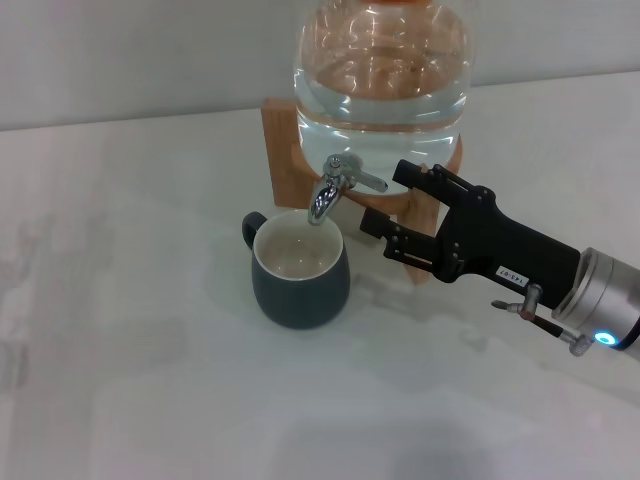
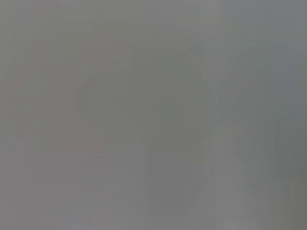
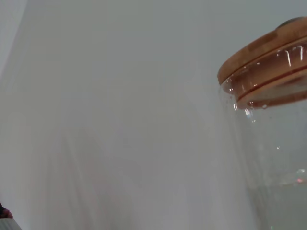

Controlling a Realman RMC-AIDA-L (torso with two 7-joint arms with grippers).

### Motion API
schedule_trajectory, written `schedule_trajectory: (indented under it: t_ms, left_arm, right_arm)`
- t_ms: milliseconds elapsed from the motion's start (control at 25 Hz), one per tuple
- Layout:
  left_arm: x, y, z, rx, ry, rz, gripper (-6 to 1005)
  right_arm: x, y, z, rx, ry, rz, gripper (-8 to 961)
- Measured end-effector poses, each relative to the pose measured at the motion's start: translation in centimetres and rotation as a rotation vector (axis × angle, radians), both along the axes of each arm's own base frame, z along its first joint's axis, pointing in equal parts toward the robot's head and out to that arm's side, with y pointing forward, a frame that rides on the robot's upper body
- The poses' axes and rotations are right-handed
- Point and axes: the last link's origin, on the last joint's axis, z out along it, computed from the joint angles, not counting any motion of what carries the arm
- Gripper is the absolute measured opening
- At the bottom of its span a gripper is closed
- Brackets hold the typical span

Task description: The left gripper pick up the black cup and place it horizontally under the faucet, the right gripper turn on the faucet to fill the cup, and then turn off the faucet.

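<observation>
Cut off, blurred, or out of sight

The water jar [image 1: 382, 70] loses its top at the head view's upper edge; in the right wrist view only part of its wooden lid [image 3: 268, 48] and glass wall shows. The right arm [image 1: 610, 305] runs off the right edge. The left wrist view is a plain grey blur with nothing recognisable. The jar hides most of the wooden stand [image 1: 283, 150].
</observation>
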Motion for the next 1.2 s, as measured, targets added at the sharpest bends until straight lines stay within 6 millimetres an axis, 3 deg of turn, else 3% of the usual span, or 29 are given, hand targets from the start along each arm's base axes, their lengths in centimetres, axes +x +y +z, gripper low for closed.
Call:
schedule_trajectory:
  t_ms: [1200]
  left_arm:
    - [0.44,0.62,-0.35,-0.026,0.008,-0.006,863]
  right_arm:
    - [-0.63,-0.6,-0.49,-0.088,0.007,0.051,855]
